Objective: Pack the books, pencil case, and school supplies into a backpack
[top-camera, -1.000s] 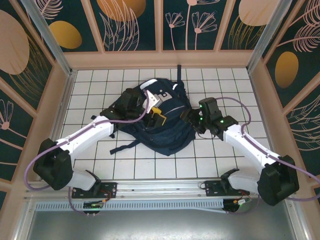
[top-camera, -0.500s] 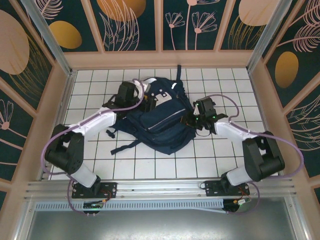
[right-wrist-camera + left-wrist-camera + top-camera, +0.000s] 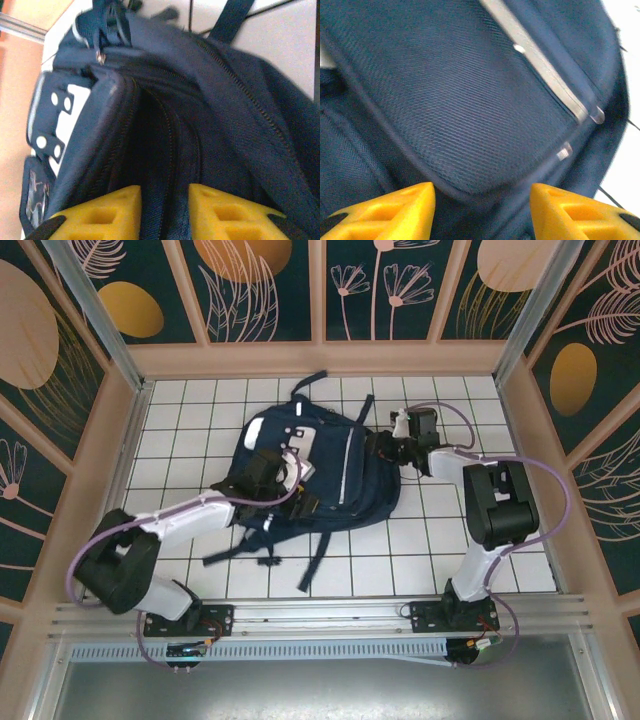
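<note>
Backpack [image 3: 335, 465]: side fold pinched between narrow right fingers [image 3: 100, 215]
Left fingers [image 3: 395, 210]: wide apart, just over its fabric
Left arm [image 3: 190, 515]: low, reaching in
Right arm [image 3: 495, 495]: elbow folded

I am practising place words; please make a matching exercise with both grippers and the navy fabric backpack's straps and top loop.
1 left gripper
2 right gripper
3 loose dark straps
4 dark top loop

a nearest the far wall
b over the front of the navy fabric backpack
c at its right-hand side
d over the near white tiles

Pairs: 1-b, 2-c, 3-d, 4-a
</note>
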Robot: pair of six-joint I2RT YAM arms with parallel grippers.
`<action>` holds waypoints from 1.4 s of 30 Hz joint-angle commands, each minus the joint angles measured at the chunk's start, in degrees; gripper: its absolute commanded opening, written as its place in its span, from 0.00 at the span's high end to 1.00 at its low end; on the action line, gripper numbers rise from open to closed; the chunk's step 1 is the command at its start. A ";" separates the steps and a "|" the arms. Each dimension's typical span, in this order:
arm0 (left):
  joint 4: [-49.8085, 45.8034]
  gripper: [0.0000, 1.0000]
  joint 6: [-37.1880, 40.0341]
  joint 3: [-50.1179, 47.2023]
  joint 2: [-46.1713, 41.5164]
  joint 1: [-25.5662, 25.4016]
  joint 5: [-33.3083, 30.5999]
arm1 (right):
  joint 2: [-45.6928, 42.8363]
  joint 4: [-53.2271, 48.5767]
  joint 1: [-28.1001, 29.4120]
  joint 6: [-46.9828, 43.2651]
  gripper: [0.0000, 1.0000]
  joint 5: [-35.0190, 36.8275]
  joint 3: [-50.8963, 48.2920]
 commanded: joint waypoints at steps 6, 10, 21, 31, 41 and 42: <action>2.11 0.42 41.79 -5.82 -13.74 -0.53 1.34 | -17.53 -11.22 -3.39 -7.15 0.53 1.27 -7.96; -0.34 0.39 54.35 -1.83 -7.11 -0.56 -3.86 | -28.40 -12.16 -3.00 -4.72 0.52 0.91 -16.21; 8.45 0.40 59.25 0.73 4.12 -2.19 -4.30 | -42.99 -9.58 5.31 4.02 0.51 1.54 -26.54; 5.04 0.68 58.02 5.42 15.22 -5.88 -6.58 | -41.65 -6.30 7.90 9.17 0.50 1.11 -29.92; -0.99 1.00 34.74 12.61 11.20 -6.32 -2.17 | -41.57 -5.90 18.65 10.86 0.52 11.57 -30.63; -0.84 1.00 33.32 12.49 10.45 -6.32 -1.56 | -41.18 -5.40 18.75 10.85 0.52 12.53 -30.61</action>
